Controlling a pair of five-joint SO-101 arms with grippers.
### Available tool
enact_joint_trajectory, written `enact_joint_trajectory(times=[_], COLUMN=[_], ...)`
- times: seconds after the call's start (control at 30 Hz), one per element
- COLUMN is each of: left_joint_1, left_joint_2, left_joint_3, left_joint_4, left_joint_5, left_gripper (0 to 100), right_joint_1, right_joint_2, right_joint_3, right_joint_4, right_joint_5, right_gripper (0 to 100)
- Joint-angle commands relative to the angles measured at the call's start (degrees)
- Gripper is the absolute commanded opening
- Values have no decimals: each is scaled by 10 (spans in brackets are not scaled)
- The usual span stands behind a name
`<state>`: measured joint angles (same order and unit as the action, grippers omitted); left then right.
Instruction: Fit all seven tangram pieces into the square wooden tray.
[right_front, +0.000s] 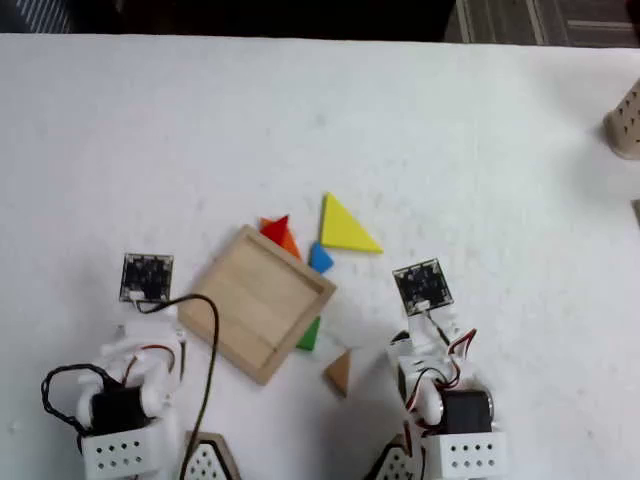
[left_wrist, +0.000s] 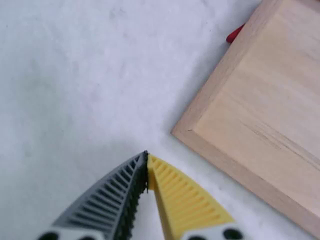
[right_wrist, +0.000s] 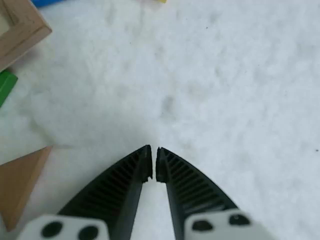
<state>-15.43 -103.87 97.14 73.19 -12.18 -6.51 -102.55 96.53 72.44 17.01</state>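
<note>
Near the left hand (left_wrist: 147, 156) lies the tray (left_wrist: 220, 75) — apart.

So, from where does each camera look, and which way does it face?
High view: fixed above the table, looking down on the tray, left arm and right arm.
Left wrist view: on the left arm, facing down past the shut left gripper at a tray corner.
Right wrist view: on the right arm, facing down past the shut right gripper, tan triangle nearby.
Shared: all show the tray.

The empty wooden tray (right_front: 262, 300) lies askew, with red (right_front: 275, 229), orange (right_front: 291, 244), blue (right_front: 320, 258) and yellow (right_front: 345, 226) pieces beyond it, and green (right_front: 309, 335) and tan (right_front: 339, 372) pieces nearer.
</note>
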Motion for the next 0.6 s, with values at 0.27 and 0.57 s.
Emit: enact_joint_trajectory(times=[0.27,0.57], left_joint_1=[-1,-1], left_joint_2=[-7,-7], left_joint_3=[-2,-28], left_joint_4=[5,-3], left_joint_5=[-2,-2], left_gripper=[24,27], right_joint_1=[-14,-37], right_joint_2=[-7,-7], right_joint_3=[4,4], right_joint_4=[2,2], right_joint_5=[9,9], right_gripper=[21,23])
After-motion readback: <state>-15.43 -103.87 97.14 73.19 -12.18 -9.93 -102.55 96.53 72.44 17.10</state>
